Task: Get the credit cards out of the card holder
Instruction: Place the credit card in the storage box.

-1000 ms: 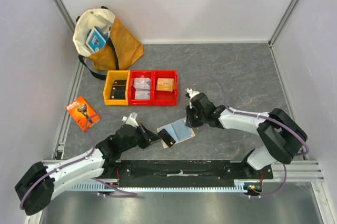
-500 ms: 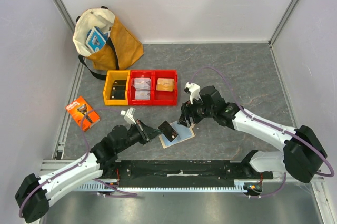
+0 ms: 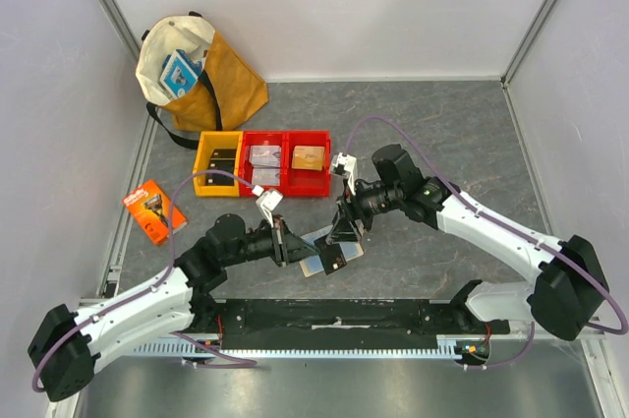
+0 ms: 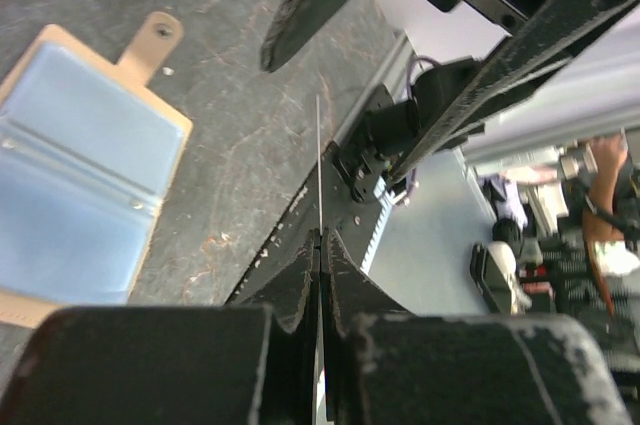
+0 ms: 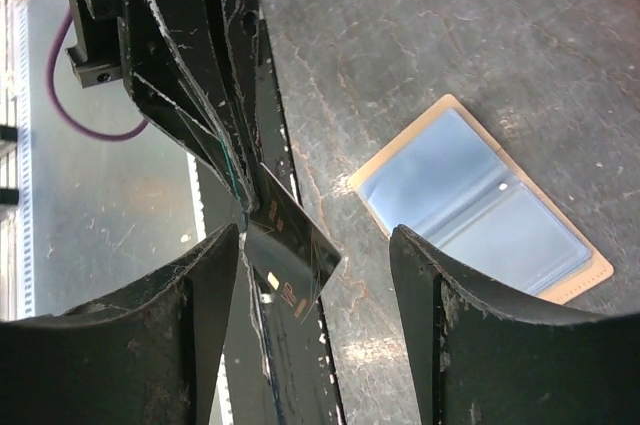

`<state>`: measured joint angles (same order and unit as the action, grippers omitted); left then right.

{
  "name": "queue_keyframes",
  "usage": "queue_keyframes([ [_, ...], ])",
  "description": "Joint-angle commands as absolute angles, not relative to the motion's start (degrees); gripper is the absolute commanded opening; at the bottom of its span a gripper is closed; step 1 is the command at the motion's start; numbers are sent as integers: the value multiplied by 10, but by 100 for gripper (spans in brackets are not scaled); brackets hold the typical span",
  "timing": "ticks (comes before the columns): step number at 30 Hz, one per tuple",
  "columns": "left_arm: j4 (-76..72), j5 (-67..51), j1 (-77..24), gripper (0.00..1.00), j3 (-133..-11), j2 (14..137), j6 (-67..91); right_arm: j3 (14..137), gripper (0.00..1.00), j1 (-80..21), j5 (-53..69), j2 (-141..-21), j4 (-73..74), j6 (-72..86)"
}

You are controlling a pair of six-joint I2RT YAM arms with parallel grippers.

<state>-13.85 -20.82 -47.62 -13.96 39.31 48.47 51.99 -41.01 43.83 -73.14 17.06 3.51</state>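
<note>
The card holder (image 3: 314, 239) lies open on the table, tan with pale blue sleeves, and shows well in the left wrist view (image 4: 80, 175) and the right wrist view (image 5: 480, 210). My left gripper (image 3: 293, 244) (image 4: 320, 235) is shut on one edge of a dark credit card (image 3: 332, 257) with gold print, held above the table by the holder. From the left wrist the card (image 4: 319, 165) is a thin edge-on line. My right gripper (image 3: 340, 229) (image 5: 318, 235) is open, and the card (image 5: 290, 255) stands between its fingers, close to the left finger (image 5: 190, 335).
A yellow bin (image 3: 204, 164) and red bins (image 3: 287, 143) sit behind the arms. An orange package (image 3: 154, 211) lies at the left and a tote bag (image 3: 197, 69) at the back left. The black rail (image 3: 344, 315) runs along the near edge.
My left gripper has carried the dark card up and to the right. My right gripper has left the holder's right edge, opened, and come up around the card.
</note>
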Motion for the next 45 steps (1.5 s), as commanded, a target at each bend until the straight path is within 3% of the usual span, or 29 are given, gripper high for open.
queue_keyframes([
  [1,-161,-302,-475,2,-192,428,392,555,66,-408,504,-744,232,-35],
  [8,-121,-366,-475,2,-261,485,326,590,47,-409,561,-768,311,-110],
  [14,-37,-377,-475,2,-327,532,262,600,0,-409,579,-769,340,-136],
  [16,-12,-332,-476,3,-339,533,260,600,0,-409,571,-763,337,-132],
  [18,-4,-262,-475,13,-348,526,268,599,0,-406,530,-752,308,-87],
  [20,-4,-183,-475,27,-343,497,293,578,0,-396,488,-728,232,-25],
  [23,-15,-77,-475,61,-318,448,329,541,0,-382,425,-687,105,96],
  [27,-71,-3,-476,83,-277,384,377,511,0,-381,261,-650,12,241],
  [35,-212,53,-475,85,-207,374,496,342,0,-381,87,-533,-267,525],
  [45,-330,8,-475,75,-227,475,536,255,0,-386,72,-527,-411,641],
])
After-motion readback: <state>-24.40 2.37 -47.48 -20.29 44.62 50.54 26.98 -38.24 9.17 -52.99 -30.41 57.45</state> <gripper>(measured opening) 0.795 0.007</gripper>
